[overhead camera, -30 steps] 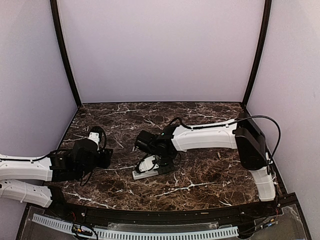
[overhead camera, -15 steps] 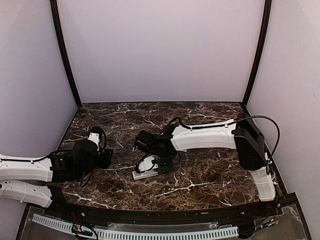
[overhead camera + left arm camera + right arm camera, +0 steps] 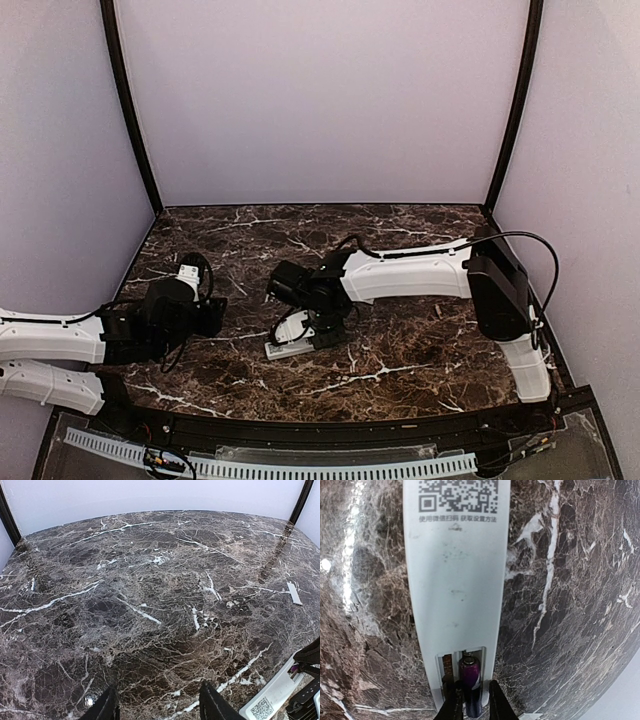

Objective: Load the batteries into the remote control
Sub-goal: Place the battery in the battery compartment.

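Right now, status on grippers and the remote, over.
Left gripper open, empty. Right gripper astride purple battery in battery compartment of remote control, grip unclear. No obstruction seen near it.

White-shelled left arm (image 3: 50, 338) and right arm (image 3: 410, 275), black at the joints; a thin black cable (image 3: 530, 236) loops off the right.

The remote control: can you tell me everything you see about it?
The remote control is a slim white plastic bar lying back side up on the dark marble table. A black QR code with small print sits near one end. At the other end the battery compartment is open. One purple battery lies in it; the slot beside it looks empty. The right arm's fingers stand either side of that battery, slightly apart.
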You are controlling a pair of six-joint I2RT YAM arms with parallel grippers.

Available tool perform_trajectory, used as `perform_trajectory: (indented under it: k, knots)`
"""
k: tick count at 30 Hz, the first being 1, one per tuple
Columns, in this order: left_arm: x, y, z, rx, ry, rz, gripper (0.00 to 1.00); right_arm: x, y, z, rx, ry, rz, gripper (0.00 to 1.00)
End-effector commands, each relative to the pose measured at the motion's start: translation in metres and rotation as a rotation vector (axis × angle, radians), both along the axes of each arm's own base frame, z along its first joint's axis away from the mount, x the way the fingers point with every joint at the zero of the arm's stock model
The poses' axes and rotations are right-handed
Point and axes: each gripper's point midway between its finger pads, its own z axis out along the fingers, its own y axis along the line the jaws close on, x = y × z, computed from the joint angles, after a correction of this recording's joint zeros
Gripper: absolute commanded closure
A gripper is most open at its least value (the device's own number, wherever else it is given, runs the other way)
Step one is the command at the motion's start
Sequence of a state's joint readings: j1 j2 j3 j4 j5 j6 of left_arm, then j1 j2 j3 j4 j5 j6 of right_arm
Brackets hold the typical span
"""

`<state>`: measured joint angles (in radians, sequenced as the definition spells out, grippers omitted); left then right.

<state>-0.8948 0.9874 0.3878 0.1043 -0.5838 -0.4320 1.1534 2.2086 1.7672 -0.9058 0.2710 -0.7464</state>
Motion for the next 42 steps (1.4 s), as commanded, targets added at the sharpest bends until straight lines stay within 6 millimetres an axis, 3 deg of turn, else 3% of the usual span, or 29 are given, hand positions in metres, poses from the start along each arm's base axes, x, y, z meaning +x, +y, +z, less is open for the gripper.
perform_trajectory:
  k: [1, 14, 20, 26, 29, 33, 36, 38, 42]
  knots:
    - [-0.001, 0.002, -0.005, 0.011, 0.003, -0.004, 0.47, -0.008, 0.009, -0.003, 0.016, 0.024, 0.004, 0.83]
    - [-0.001, 0.000, -0.006, 0.010, 0.002, -0.011, 0.46, -0.010, 0.011, -0.003, 0.016, 0.037, 0.002, 0.81]
    - [-0.001, -0.001, -0.007, 0.010, 0.005, -0.020, 0.44, -0.017, 0.026, 0.017, 0.121, 0.075, 0.004, 0.79]
    - [-0.002, -0.004, -0.009, 0.019, 0.013, -0.040, 0.43, -0.017, 0.026, 0.029, 0.151, 0.068, 0.002, 0.79]
    - [-0.002, -0.007, -0.011, 0.026, 0.018, -0.055, 0.43, -0.009, 0.030, 0.050, 0.227, 0.063, -0.033, 0.79]
    - [-0.004, -0.009, -0.017, 0.045, 0.036, -0.076, 0.45, 0.012, 0.038, 0.098, 0.445, 0.096, -0.208, 0.82]
    - [-0.008, -0.011, -0.022, 0.076, 0.039, -0.089, 0.48, 0.037, 0.026, 0.130, 0.625, 0.156, -0.455, 0.83]
    - [-0.011, -0.016, -0.023, 0.085, 0.042, -0.114, 0.51, 0.054, 0.008, 0.135, 0.680, 0.191, -0.657, 0.83]
    - [-0.021, -0.009, -0.035, 0.089, 0.148, -0.063, 0.57, 0.051, -0.019, 0.115, 0.667, 0.331, -0.938, 0.83]
